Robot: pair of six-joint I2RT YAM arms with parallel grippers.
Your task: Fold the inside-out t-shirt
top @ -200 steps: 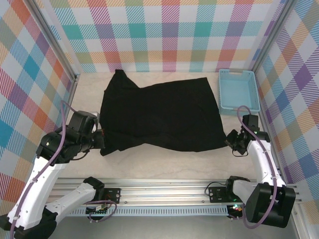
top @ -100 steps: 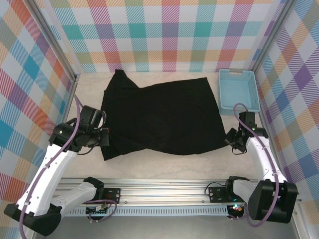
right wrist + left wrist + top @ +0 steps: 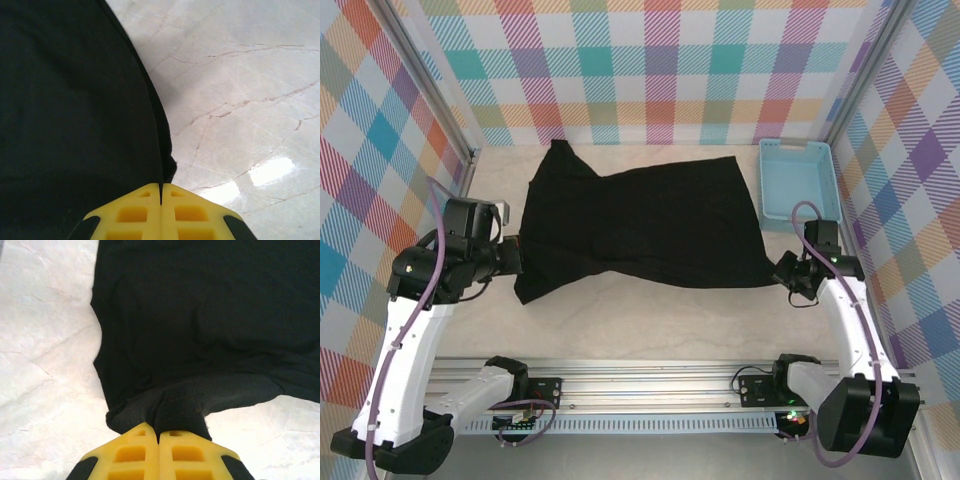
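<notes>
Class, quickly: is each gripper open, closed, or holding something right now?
Left gripper: closed, pinching a bunched edge of the plain black soft cloth t-shirt.
Right gripper: closed on the same t-shirt's edge.

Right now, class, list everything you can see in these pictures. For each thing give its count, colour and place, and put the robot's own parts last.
t-shirt: 1, black, spread across the table's middle.
basket: 1, light blue, far right corner, right of the t-shirt.
table: 1, pale marbled, under everything.
walls: 3, multicoloured plaid, on the left, far and right sides.
rail: 1, silver, near edge.
left arm: 1, black and white, purple cable, near left.
right arm: 1, black and white, purple cable, near right.
left gripper: 1, yellow, shut on the t-shirt's near left corner.
right gripper: 1, yellow, shut on the t-shirt's near right corner.
</notes>
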